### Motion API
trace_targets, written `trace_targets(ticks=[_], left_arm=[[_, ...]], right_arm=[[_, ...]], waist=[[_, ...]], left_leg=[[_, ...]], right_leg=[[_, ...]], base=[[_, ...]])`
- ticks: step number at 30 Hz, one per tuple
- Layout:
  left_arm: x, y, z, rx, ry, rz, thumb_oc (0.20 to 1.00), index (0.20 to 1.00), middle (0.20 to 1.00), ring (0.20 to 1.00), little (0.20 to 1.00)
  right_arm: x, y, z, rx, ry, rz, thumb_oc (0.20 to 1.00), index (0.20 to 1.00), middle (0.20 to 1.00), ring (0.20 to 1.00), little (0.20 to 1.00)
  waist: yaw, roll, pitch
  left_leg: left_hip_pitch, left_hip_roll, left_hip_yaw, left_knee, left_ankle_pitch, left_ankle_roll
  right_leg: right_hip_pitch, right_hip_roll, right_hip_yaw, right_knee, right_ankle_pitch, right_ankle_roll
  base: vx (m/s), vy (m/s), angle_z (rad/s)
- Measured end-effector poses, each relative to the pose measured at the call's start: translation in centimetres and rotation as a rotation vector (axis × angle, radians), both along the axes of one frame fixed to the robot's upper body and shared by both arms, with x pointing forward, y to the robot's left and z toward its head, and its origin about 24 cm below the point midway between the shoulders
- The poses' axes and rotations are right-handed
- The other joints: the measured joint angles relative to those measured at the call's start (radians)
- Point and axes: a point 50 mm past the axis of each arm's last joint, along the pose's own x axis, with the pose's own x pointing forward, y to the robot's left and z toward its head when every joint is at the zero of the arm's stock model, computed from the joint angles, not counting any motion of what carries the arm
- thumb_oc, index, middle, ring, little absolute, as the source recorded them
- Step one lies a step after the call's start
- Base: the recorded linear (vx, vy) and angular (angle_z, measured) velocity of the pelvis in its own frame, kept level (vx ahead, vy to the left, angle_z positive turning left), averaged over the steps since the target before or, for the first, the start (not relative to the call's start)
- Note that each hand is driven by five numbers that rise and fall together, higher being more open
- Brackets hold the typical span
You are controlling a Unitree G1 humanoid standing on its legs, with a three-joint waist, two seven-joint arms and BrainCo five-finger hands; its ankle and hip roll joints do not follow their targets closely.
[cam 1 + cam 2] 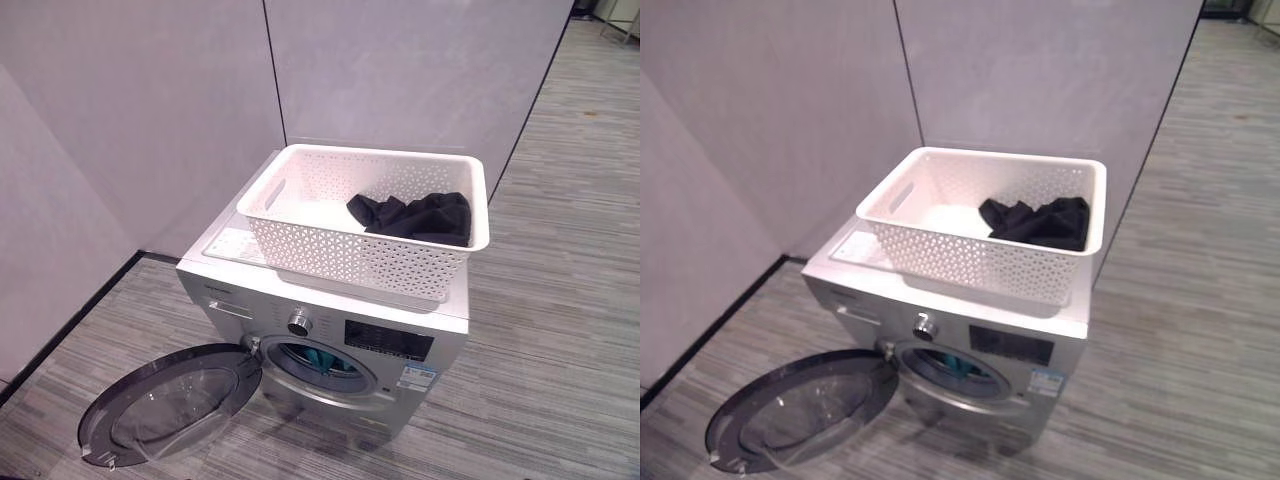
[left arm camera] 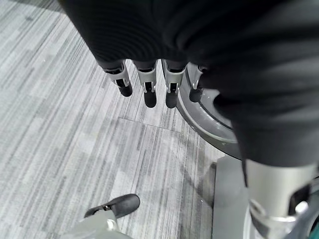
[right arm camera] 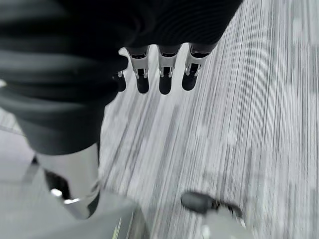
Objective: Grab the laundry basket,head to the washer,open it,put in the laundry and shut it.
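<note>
A white perforated laundry basket [image 1: 340,255] stands on top of the silver front-loading washer [image 1: 440,345]. Black laundry [image 1: 415,215] lies in the basket's right half. The washer's round door [image 1: 170,400] is swung wide open to the left, low over the floor. Something teal [image 1: 322,360] shows inside the drum. My left hand [image 2: 149,92] hangs over the floor near the open door's rim [image 2: 209,124], fingers straight and holding nothing. My right hand [image 3: 164,79] hangs over bare floor, fingers straight as well.
Grey partition walls [image 1: 150,120] meet in a corner right behind the washer. A black baseboard [image 1: 70,320] runs along the left wall. Striped grey floor [image 1: 560,330] stretches out to the right of the washer.
</note>
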Motion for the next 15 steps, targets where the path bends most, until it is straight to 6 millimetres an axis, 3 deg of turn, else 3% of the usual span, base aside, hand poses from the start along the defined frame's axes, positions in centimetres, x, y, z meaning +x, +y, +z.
trace_targets(ticks=[6, 9, 12, 13, 15], left_arm=[[0.4, -0.5, -0.1, -0.013, -0.011, -0.001, 1.0, 1.0, 1.0, 1.0, 1.0], [0.1, -0.6, -0.2, -0.015, -0.003, -0.005, 1.0, 1.0, 1.0, 1.0, 1.0], [-0.1, -0.8, -0.2, -0.011, 0.007, -0.034, 1.0, 1.0, 1.0, 1.0, 1.0], [-0.1, -0.6, -0.2, -0.008, 0.007, -0.034, 1.0, 1.0, 1.0, 1.0, 1.0], [-0.2, -0.7, -0.2, -0.005, 0.015, -0.056, 1.0, 1.0, 1.0, 1.0, 1.0]], right_arm=[[3.6, -4.0, 4.2, -0.132, -0.25, -0.076, 1.0, 1.0, 1.0, 1.0, 1.0], [5.7, -6.7, 7.7, -0.24, -0.371, -0.068, 1.0, 1.0, 1.0, 1.0, 1.0], [7.4, -9.8, 12.9, -0.388, -0.499, -0.051, 1.0, 1.0, 1.0, 1.0, 1.0], [8.1, -12.0, 16.6, -0.489, -0.596, -0.091, 1.0, 1.0, 1.0, 1.0, 1.0], [8.6, -14.0, 21.9, -0.603, -0.719, -0.111, 1.0, 1.0, 1.0, 1.0, 1.0]], waist=[[-0.005, -0.002, -0.002], [0.001, -0.004, -0.005], [-0.002, 0.002, -0.007], [-0.003, -0.002, -0.007], [-0.005, 0.001, -0.007]], left_leg=[[-0.004, 0.0, -0.002, 0.0, 0.0, -0.001], [-0.007, -0.005, -0.004, -0.007, 0.0, -0.004], [-0.018, -0.016, -0.009, -0.019, 0.012, -0.014], [-0.018, -0.019, -0.012, -0.02, 0.014, -0.013], [-0.019, -0.022, -0.015, -0.021, 0.014, -0.014]], right_leg=[[0.05, 0.012, -0.008, -0.116, 0.057, 0.007], [0.068, 0.013, -0.012, -0.151, 0.077, 0.008], [0.07, 0.007, -0.018, -0.179, 0.097, 0.012], [0.068, 0.004, -0.022, -0.179, 0.102, 0.011], [0.069, 0.001, -0.027, -0.179, 0.104, 0.012]], base=[[0.01, -0.018, 0.0], [0.01, -0.004, 0.03], [0.02, -0.003, 0.06], [0.02, 0.003, 0.06], [0.01, -0.001, 0.08]])
